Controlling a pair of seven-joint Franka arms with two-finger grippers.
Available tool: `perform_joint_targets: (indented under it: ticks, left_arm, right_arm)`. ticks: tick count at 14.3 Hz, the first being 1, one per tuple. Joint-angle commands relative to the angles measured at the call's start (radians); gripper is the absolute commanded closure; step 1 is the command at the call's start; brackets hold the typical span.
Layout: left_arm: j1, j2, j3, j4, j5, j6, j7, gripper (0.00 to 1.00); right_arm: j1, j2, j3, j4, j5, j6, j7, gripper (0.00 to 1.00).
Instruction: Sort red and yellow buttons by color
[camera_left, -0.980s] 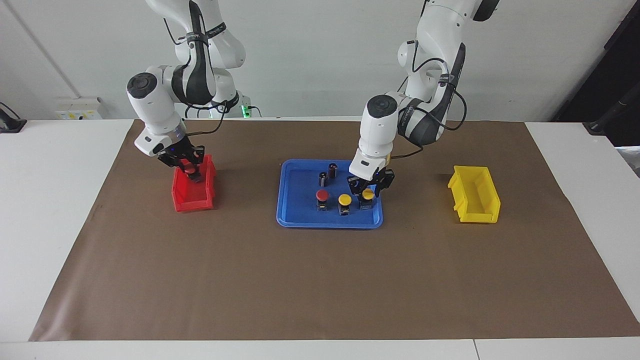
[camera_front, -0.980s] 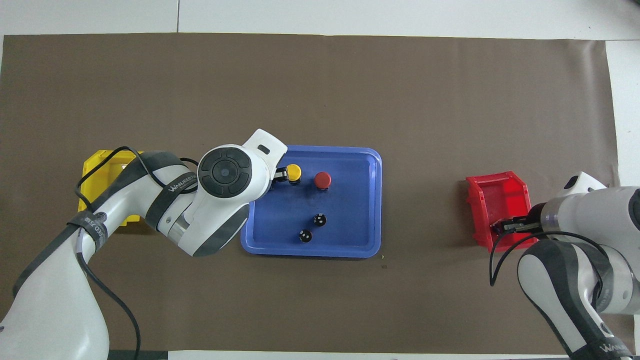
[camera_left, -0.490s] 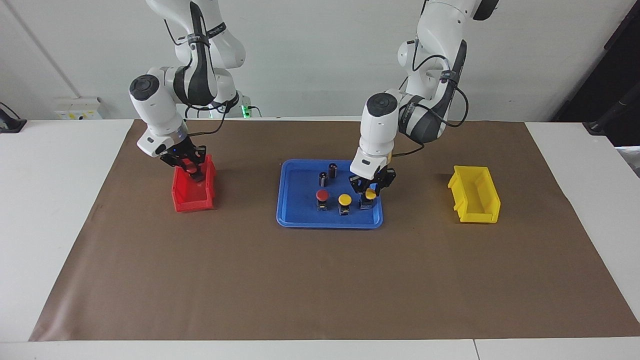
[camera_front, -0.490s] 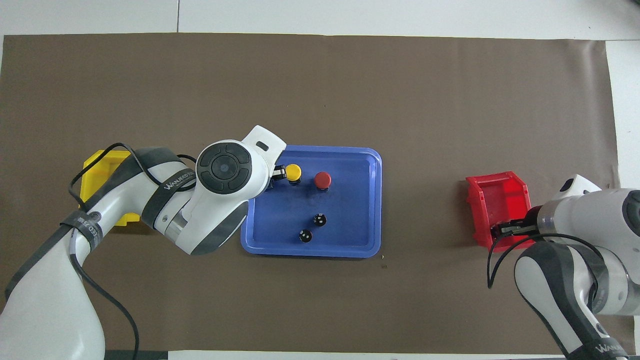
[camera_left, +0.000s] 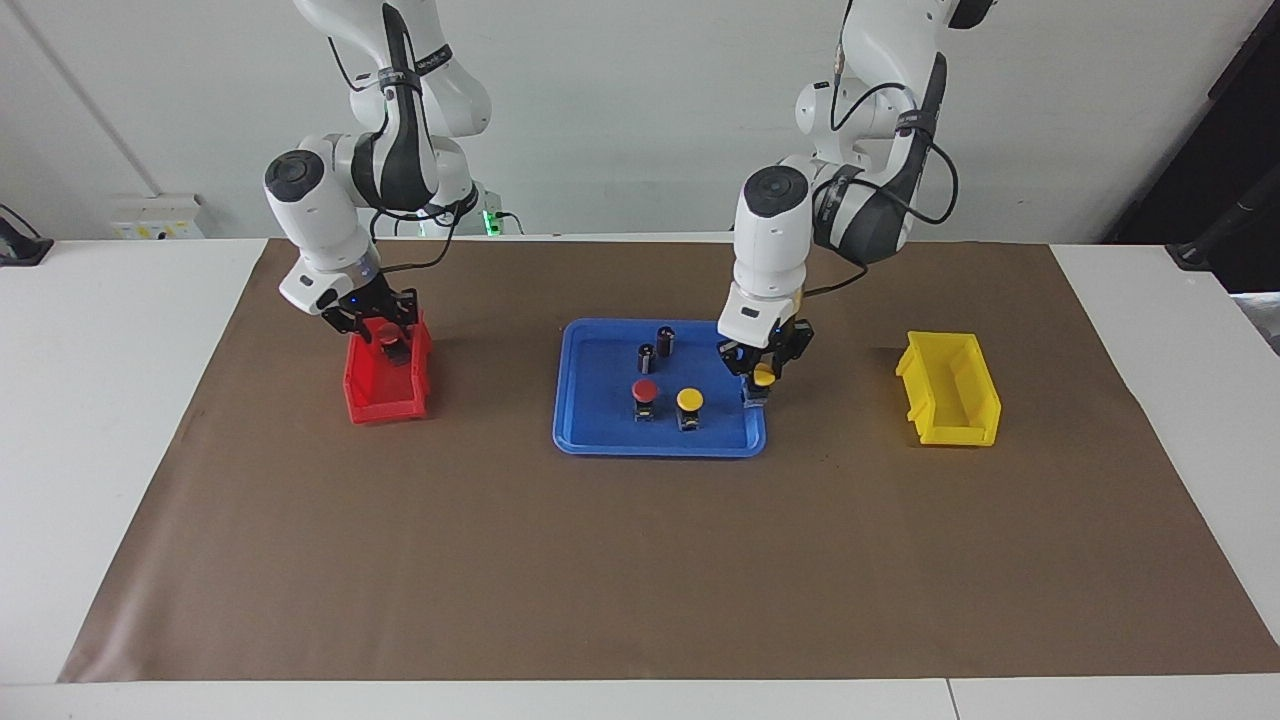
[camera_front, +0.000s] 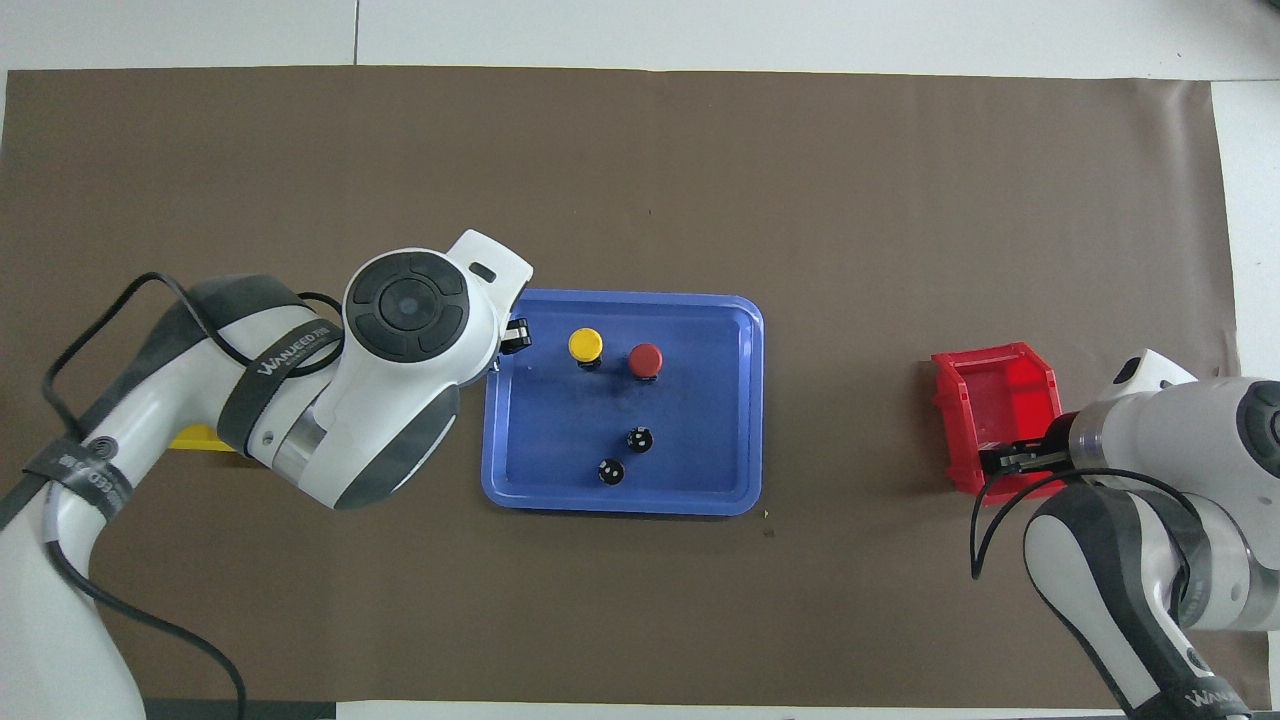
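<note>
My left gripper (camera_left: 762, 362) is shut on a yellow button (camera_left: 763, 378), held just above the edge of the blue tray (camera_left: 600, 440) at the left arm's end; in the overhead view the wrist hides this button. A second yellow button (camera_left: 689, 400) (camera_front: 585, 345) and a red button (camera_left: 645, 390) (camera_front: 645, 358) stand side by side in the tray (camera_front: 745, 400). My right gripper (camera_left: 375, 328) (camera_front: 1005, 460) hangs over the red bin (camera_left: 385, 390) (camera_front: 1000, 395), with another red button (camera_left: 385, 339) at its tips.
Two small dark cylinders (camera_left: 665, 338) (camera_left: 646, 355) stand in the tray, nearer to the robots than the buttons. A yellow bin (camera_left: 950, 400) sits toward the left arm's end of the table; the left arm covers most of it in the overhead view. Brown paper covers the table.
The left gripper closed on the yellow button, lifted it off the tray floor and carried it toward the yellow bin. The right gripper barely shifted over the red bin.
</note>
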Motion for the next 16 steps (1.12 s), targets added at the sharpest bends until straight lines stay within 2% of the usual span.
perform_joint_targets:
  ticks: [1, 2, 4, 6, 7, 10, 13, 14, 16]
  left_arm:
    - [0.06, -0.039, 0.092, 0.129, -0.07, -0.17, 0.204, 0.98]
    - [0.059, -0.064, 0.174, 0.166, -0.127, -0.219, 0.329, 0.98]
    - [0.054, -0.121, 0.352, 0.176, -0.22, -0.253, 0.569, 0.98]
    - [0.06, -0.134, 0.457, 0.156, -0.224, -0.263, 0.719, 0.98]
    - [0.062, -0.155, 0.489, 0.109, -0.224, -0.24, 0.772, 0.98]
    - [0.064, -0.218, 0.516, -0.092, -0.224, -0.056, 0.811, 0.98]
    - [0.064, -0.209, 0.516, -0.191, -0.224, 0.035, 0.855, 0.98]
    - [0.065, -0.209, 0.516, -0.212, -0.224, 0.044, 0.864, 0.98]
    - [0.065, -0.215, 0.516, -0.264, -0.224, 0.081, 0.866, 0.98]
  right_arm:
    - [-0.005, -0.003, 0.003, 0.053, 0.019, -0.045, -0.05, 0.34]
    - [-0.004, 0.006, 0.005, 0.1, 0.019, -0.09, -0.048, 0.34]
    - [0.031, 0.026, 0.008, 0.2, 0.021, -0.161, -0.034, 0.34]
    - [0.108, 0.077, 0.009, 0.341, 0.021, -0.245, 0.074, 0.34]
    - [0.166, 0.114, 0.009, 0.416, 0.021, -0.281, 0.155, 0.34]
    - [0.32, 0.222, 0.011, 0.609, 0.022, -0.295, 0.413, 0.3]
    - [0.476, 0.394, 0.012, 0.862, 0.039, -0.309, 0.651, 0.3]
    - [0.516, 0.454, 0.011, 0.915, 0.03, -0.281, 0.721, 0.3]
    - [0.568, 0.5, 0.011, 0.902, 0.027, -0.171, 0.786, 0.29]
